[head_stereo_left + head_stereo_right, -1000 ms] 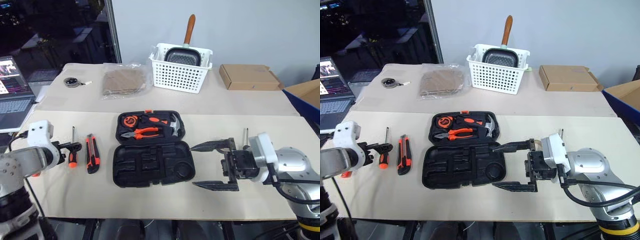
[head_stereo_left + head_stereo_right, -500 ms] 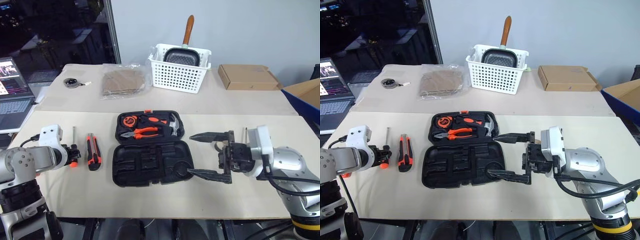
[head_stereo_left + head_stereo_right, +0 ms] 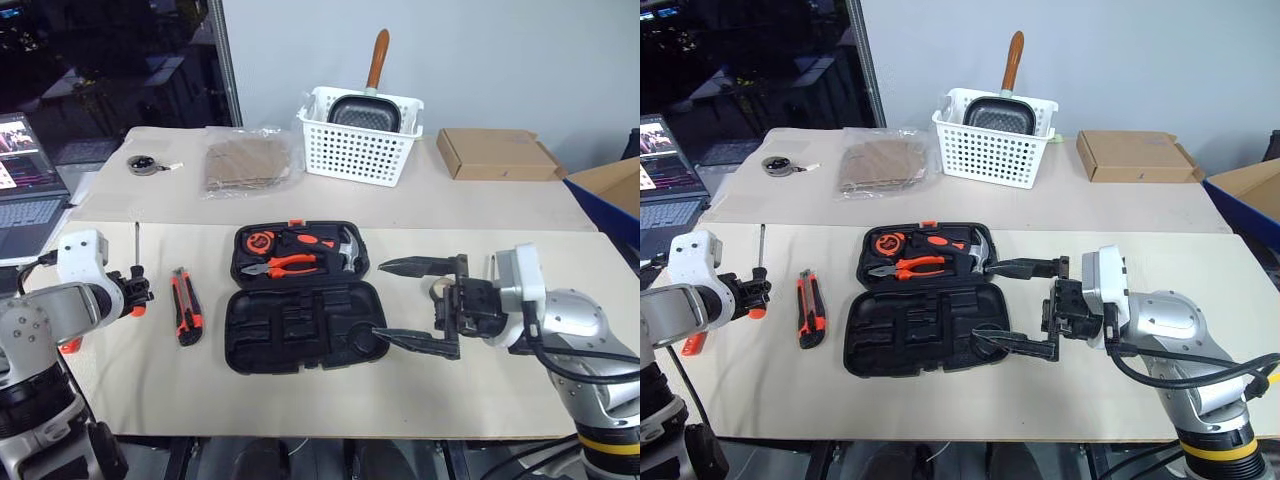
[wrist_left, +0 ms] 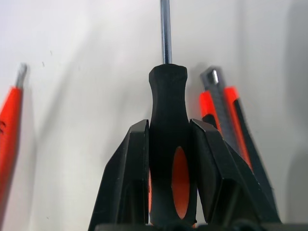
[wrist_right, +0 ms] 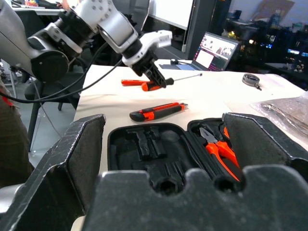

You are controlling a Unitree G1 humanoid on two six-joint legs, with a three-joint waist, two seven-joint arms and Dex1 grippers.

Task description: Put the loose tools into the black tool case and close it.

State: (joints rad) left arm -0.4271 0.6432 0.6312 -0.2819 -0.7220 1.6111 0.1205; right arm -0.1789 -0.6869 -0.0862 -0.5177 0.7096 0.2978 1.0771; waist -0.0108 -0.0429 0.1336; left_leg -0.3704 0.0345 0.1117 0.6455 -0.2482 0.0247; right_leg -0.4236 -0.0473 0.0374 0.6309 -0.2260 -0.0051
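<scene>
My left gripper [image 3: 135, 290] is shut on the orange-and-black handle of a screwdriver [image 4: 168, 144] and holds it off the table, its steel shaft [image 3: 137, 245] pointing away from me. The utility knife [image 3: 185, 320] lies just right of it. A slim red tester screwdriver [image 4: 9, 125] lies on the table beside my left hand. The black tool case [image 3: 300, 330] lies open mid-table. My right gripper [image 3: 382, 300] stands open at the case's right end, its near finger over the corner of the near half. A steel shaft [image 3: 492, 265] shows behind my right hand.
Orange pliers [image 3: 290, 264] and a hammer [image 3: 348, 250] sit in the case's far half. At the back stand a white basket [image 3: 360, 150] with a pan, a cardboard box [image 3: 495, 153], a plastic bag [image 3: 248, 162] and a small round reel [image 3: 145, 163]. A laptop [image 3: 25, 190] is far left.
My left gripper closed on the screwdriver's handle and lifted it off the table. My right gripper swung left, its near finger now over the case's corner.
</scene>
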